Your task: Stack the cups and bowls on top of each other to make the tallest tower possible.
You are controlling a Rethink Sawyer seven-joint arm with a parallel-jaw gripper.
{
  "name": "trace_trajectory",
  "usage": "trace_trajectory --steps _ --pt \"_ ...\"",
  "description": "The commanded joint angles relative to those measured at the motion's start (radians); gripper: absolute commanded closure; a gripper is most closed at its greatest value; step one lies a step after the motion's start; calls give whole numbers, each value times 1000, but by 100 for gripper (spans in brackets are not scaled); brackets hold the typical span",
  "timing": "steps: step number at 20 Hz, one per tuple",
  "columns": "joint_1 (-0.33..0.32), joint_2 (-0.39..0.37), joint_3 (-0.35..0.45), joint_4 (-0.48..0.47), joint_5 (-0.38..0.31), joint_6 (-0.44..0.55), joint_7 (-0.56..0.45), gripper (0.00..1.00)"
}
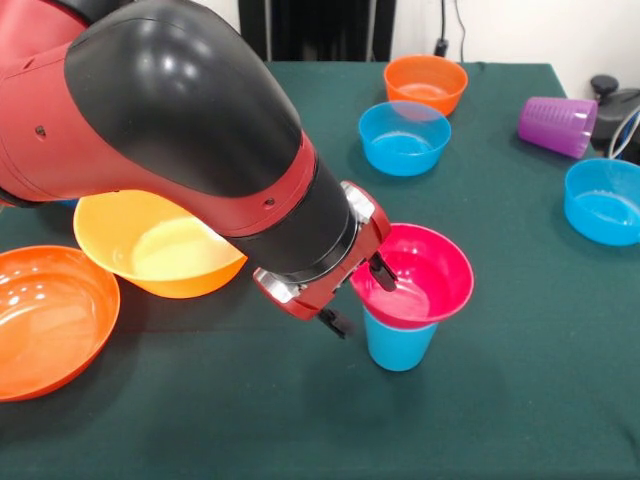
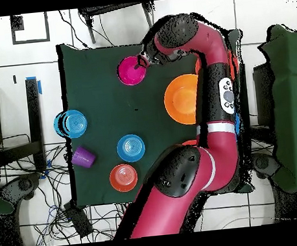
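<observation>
Front camera close, oblique; overhead straight down.

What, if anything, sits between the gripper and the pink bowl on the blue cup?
Nothing visible does. The gripper is already at the pink bowl, one finger inside its rim and the other outside below it. The bowl rests in the mouth of the blue cup. The other bowls stand apart.

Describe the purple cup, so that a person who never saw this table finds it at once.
In the front view, look at the green table and go to its far right corner. The purple cup lies there on its side, between the small orange bowl and a blue bowl. It alone is purple and tipped over.
</observation>
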Motion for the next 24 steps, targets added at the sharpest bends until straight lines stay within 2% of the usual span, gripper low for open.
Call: trace_trajectory --steps 1,7,12,18,24 --pt "21 19 -11 3 -25 -8 58 0" --pt "25 16 -2 1 -17 0 58 0" --pt "31 -40 -6 32 9 32 96 0" --pt "48 -73 28 -70 -17 138 133 0" --pt "65 -69 109 -177 -91 237 175 0"
